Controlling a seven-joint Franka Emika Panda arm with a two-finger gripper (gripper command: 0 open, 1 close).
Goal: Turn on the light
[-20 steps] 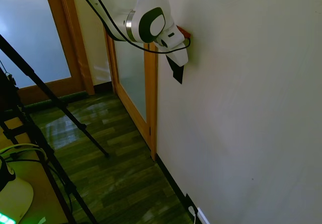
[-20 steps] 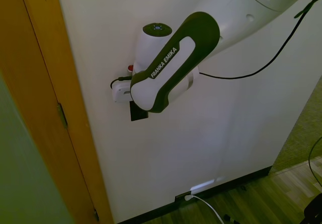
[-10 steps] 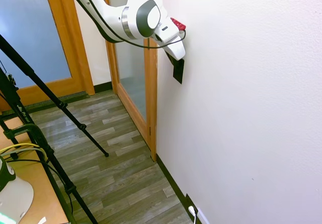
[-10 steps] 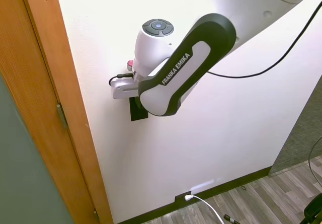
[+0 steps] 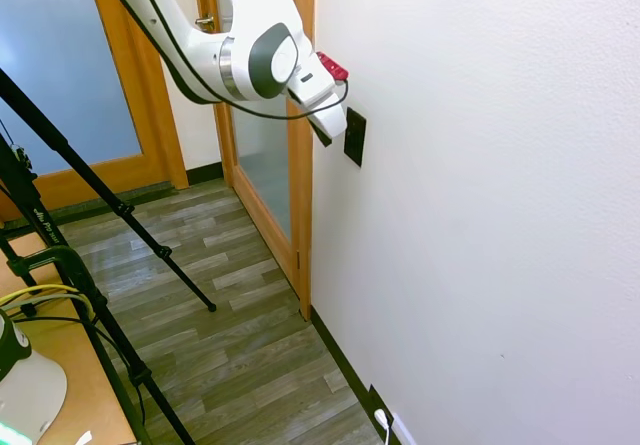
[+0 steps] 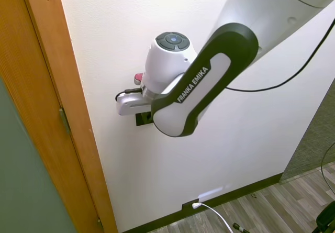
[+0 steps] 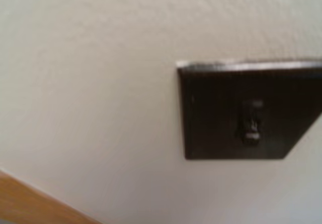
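Switch plate (image 5: 354, 137), small, flat and black, sits upright on the white wall (image 5: 480, 215), just to the right of the wooden door frame (image 5: 300, 185). Going left to right in the first exterior view: the frosted glass door (image 5: 60, 65), then the wood-plank floor (image 5: 230, 315), then the white arm reaching in from about ten o'clock, its claw (image 5: 322, 133) just left of the plate and close to it; whether they touch I cannot tell. The claw's fingers are hidden behind the wrist body, so I cannot tell whether it is spread or clenched. A red button (image 5: 333, 68) tops the wrist at about twelve o'clock of the claw.

From the other side, the arm covers most of the plate (image 6: 142, 119); only a dark corner shows under the wrist. Low on the wall at six o'clock sits a black outlet (image 6: 189, 206) with a white plug.

Close up, the plate (image 7: 241, 108) shows a small toggle (image 7: 250, 126) near its middle, blurred.
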